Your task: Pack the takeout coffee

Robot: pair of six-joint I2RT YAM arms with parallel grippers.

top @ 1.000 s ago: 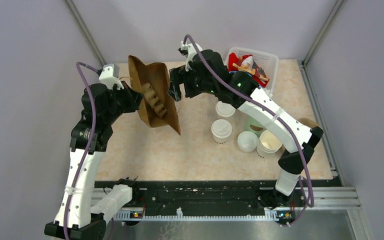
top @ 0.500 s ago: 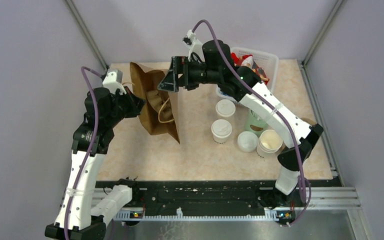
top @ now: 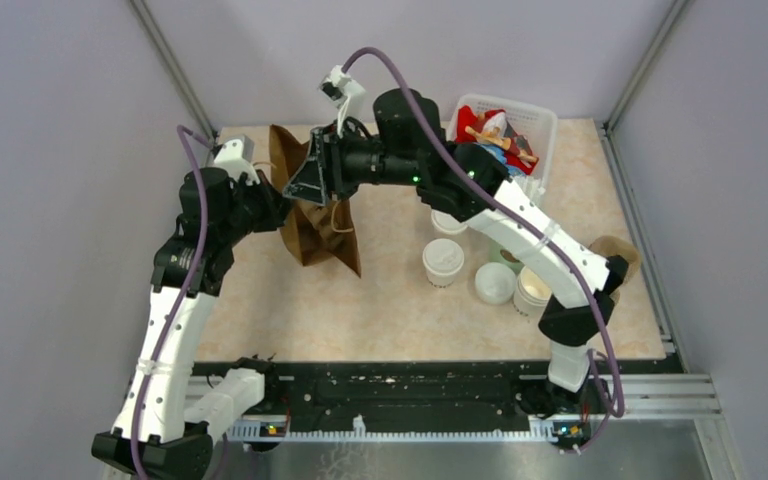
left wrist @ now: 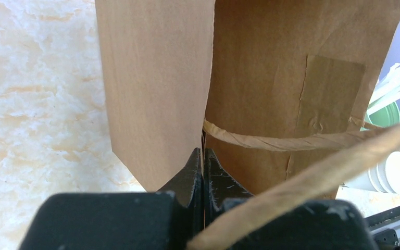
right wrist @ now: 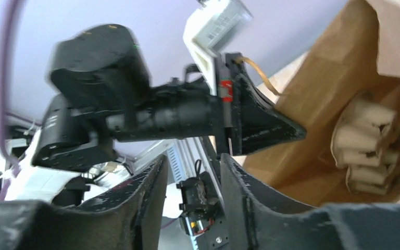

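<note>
A brown paper bag [top: 320, 235] stands open at the back left of the table. My left gripper [top: 272, 205] is shut on its rim, and in the left wrist view the jaws pinch the paper edge [left wrist: 203, 156]. My right gripper [top: 306, 183] is open and empty, hovering at the bag's mouth beside the left gripper. Its wrist view shows the bag [right wrist: 338, 73] with a cardboard cup carrier [right wrist: 367, 138] inside. A lidded white cup [top: 443, 262] stands right of the bag, with another [top: 450, 222] behind it partly under my right arm. Small dark print shows low on the front one.
A loose white lid [top: 495, 283], a stack of lidless cups [top: 538, 288] and a green object [top: 505, 256] stand at the right. A white basket [top: 532, 112] with red items is at the back right. The bag's twine handle [left wrist: 291, 140] hangs near my left gripper.
My right gripper has swung left from beside the bag to over its mouth. My left gripper keeps its hold and the bag has been stood more upright.
</note>
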